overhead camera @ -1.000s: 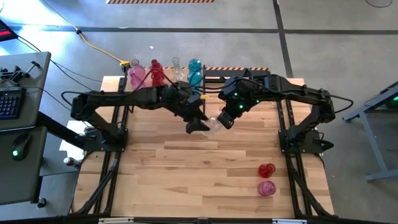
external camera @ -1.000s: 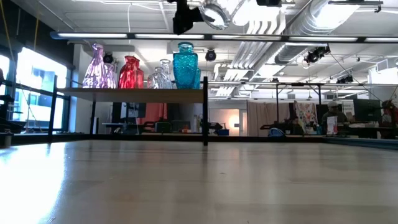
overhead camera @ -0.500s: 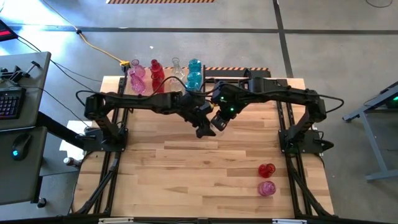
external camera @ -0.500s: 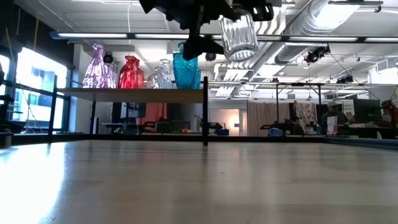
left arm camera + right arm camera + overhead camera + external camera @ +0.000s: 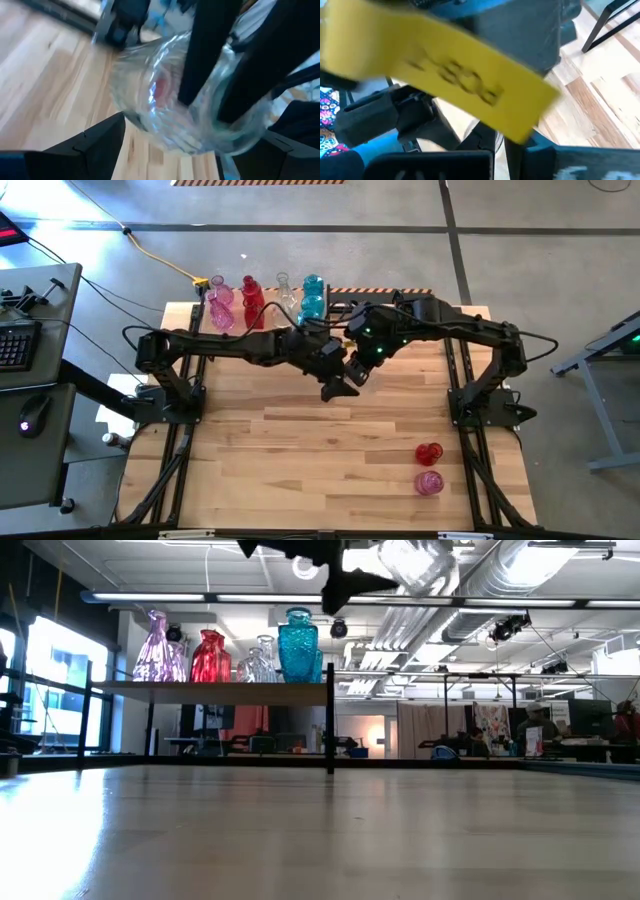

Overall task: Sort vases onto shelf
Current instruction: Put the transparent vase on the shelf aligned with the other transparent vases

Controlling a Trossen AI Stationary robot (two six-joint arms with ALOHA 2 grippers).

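Tilted since half a second ago, the clear ribbed glass vase (image 5: pixel 415 562) is now seen high above the desk (image 5: pixel 300 470), between the two arms near the middle.

The left pincer (image 5: pixel 200 145) is spread wide, its dark fingers (image 5: pixel 100 142) flanking the vase's round body; whether it bears any weight cannot be told. The right pincer (image 5: pixel 362 360) is fully closed, apparently with its fingers dipped inside the vase's mouth. So a handover is judged to be under way.

Glass like this is taken to be light, stiff, slippery and breakable; the narrow neck or round belly is judged the safest hold.

On the light wood shelf (image 5: pixel 220 688) the pink, red, clear and teal-blue vases (image 5: pixel 297 645) are stood upright in a row. Two small red and pink vases (image 5: pixel 429 468) are left on the desk, close together, near the right arm.
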